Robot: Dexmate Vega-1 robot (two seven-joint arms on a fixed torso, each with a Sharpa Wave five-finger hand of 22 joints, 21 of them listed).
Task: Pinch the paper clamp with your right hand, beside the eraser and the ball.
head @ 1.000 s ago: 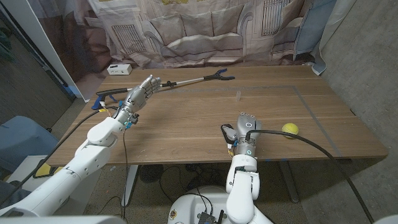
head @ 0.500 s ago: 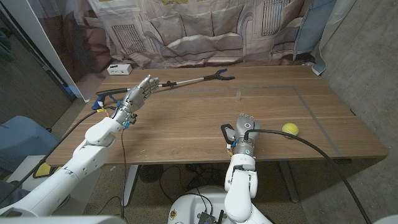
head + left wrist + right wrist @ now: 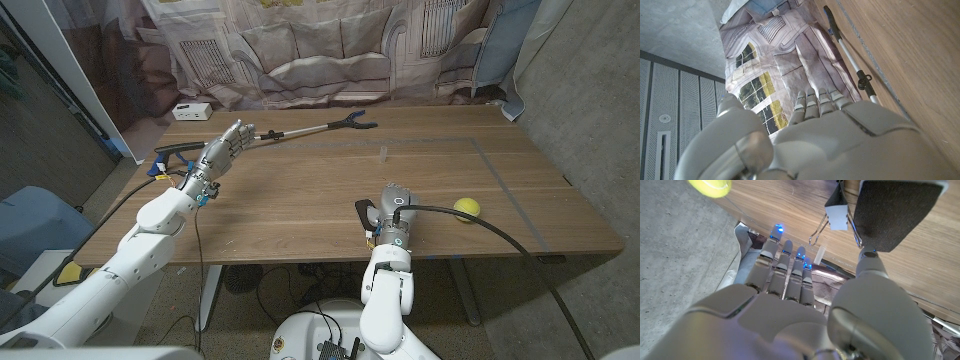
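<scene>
White arms (image 3: pixel 150 235), grey fingers (image 3: pixel 785 265) (blue-lit tips), black cables (image 3: pixel 480 222)

A long wooden table (image 3: pixel 300 190) with a plank-grained top stood in the middle of the room, pale tape lines marked across its far half. Behind its far edge hung a fabric backdrop (image 3: pixel 330 50) printed with a sofa and windows, falling in loose folds to the table's level. To the left rose a grey wall (image 3: pixel 40 120) with a white upright frame (image 3: pixel 85 75) beside it. On the right, the wall (image 3: pixel 590 110) was bare grey concrete. Under the near edge, the table's legs (image 3: pixel 212 290) and some loose cables (image 3: pixel 270 285) showed. The light was soft and even.
</scene>
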